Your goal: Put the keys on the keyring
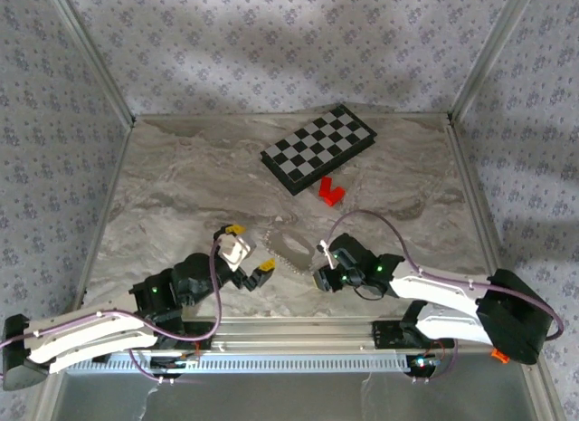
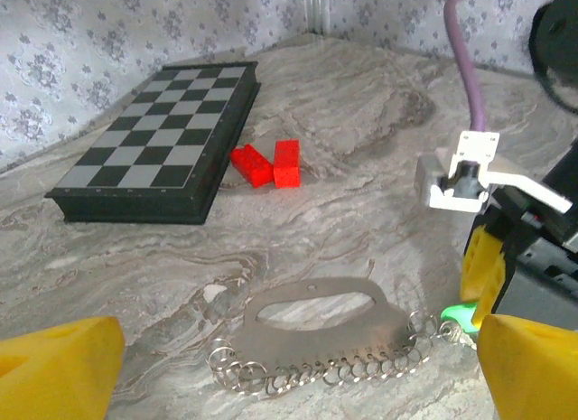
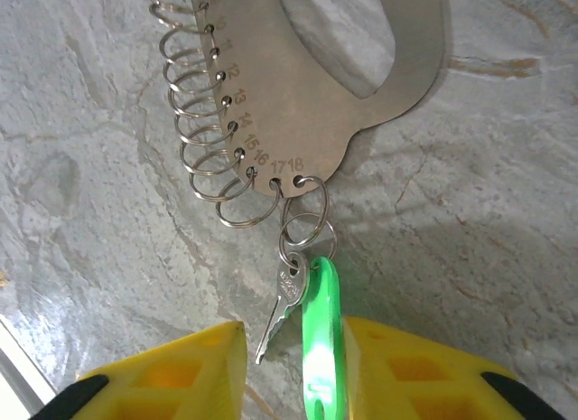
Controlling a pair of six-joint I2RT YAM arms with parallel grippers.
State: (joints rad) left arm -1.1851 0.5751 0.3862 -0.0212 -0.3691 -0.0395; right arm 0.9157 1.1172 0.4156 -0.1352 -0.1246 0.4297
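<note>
1. From above: keyring [image 1: 291, 247] flat on the worktop [image 1: 181, 177], between the two grippers, near the front edge. Left gripper [image 1: 251, 249] just beside its left end, jaws spread wide, holding nothing. Right gripper [image 1: 318, 269] at its right end, the nearer of the two to the key. Checkered board [image 1: 318, 148] and red block [image 1: 331, 193] close together, farther back. Open room on every side.
2. From the left wrist: keyring [image 2: 316, 334] crosswise between the wide-set yellow fingers [image 2: 54, 370], long axis left to right, row of rings along the near edge. Green key [image 2: 461, 313] at the far right end, at the tip of the right gripper [image 2: 479, 284].
3. From the right wrist: key [image 3: 318, 348] hanging from a small ring at the last hole of the keyring [image 3: 334, 86], pointing straight back into the right gripper [image 3: 293, 339]. Jaws apart, green head between them, against the finger on the right of the view, clear of the other; no clamp to be seen. Judged threaded already. Likely next: a straight retreat along the key's axis, away from the keyring, without snagging the ring.
</note>
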